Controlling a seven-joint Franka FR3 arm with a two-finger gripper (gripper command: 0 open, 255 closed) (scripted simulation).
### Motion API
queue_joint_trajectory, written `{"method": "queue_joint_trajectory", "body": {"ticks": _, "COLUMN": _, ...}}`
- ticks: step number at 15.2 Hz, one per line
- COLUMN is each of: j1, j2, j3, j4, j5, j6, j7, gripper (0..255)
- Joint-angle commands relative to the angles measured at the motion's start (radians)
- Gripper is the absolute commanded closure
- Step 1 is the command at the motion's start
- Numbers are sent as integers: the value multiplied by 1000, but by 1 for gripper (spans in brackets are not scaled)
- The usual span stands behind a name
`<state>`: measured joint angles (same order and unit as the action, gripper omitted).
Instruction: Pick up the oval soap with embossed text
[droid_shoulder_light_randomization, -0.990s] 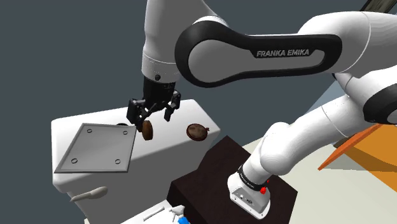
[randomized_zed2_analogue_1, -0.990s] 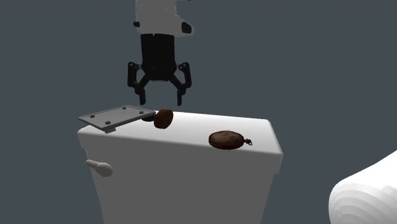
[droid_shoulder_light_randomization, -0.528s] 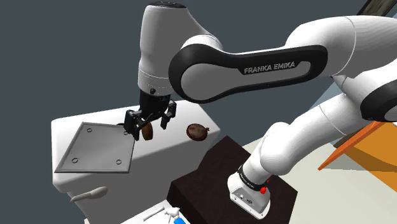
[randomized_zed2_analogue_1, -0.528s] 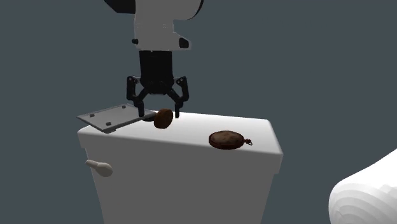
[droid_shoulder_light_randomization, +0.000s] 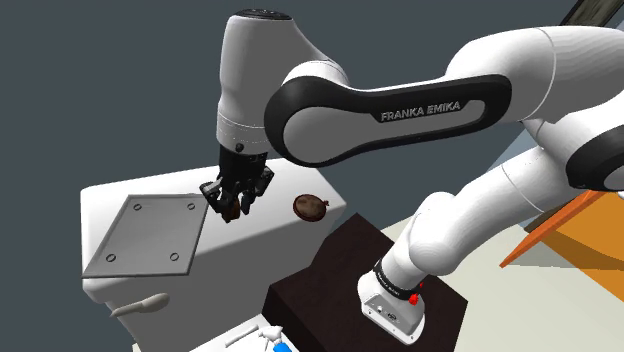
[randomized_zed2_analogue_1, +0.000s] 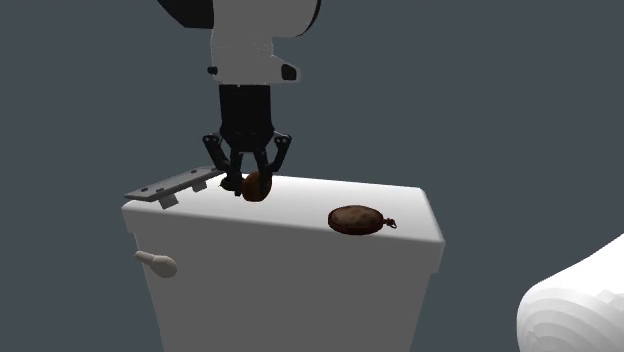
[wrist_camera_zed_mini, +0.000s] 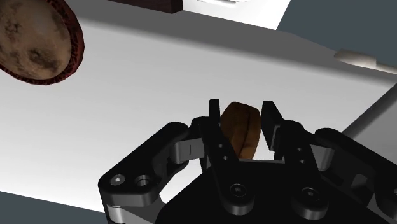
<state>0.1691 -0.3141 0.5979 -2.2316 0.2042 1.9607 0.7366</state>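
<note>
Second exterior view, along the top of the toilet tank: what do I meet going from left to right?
grey plate → brown oval soap → round brown disc

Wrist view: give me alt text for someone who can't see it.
The black gripper clasps a brown oval soap, standing on edge, between its two fingers on a white toilet tank lid. A round brown disc lies farther off on the lid.
</note>
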Motion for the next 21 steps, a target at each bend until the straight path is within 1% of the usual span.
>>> {"method": "queue_joint_trajectory", "body": {"ticks": 1, "j1": 0, "j2": 1, "j3": 0, "j4": 0, "j5": 0, "j6": 1, "j7": 0, "gripper": 255}}
{"method": "queue_joint_trajectory", "body": {"ticks": 4, "j1": -1, "j2": 3, "j3": 1, "j4": -1, "j5": -1, "j6": 3, "j7": 0, "gripper": 255}}
{"method": "queue_joint_trajectory", "body": {"ticks": 19, "j1": -7, "j2": -23, "j3": -31, "j4": 179, "j5": -8, "j6": -201, "j7": 0, "gripper": 255}}
{"method": "queue_joint_trajectory", "body": {"ticks": 21, "j1": -7, "j2": -23, "j3": -31, "j4": 181, "j5": -8, "j6": -203, "j7": 0, "gripper": 255}}
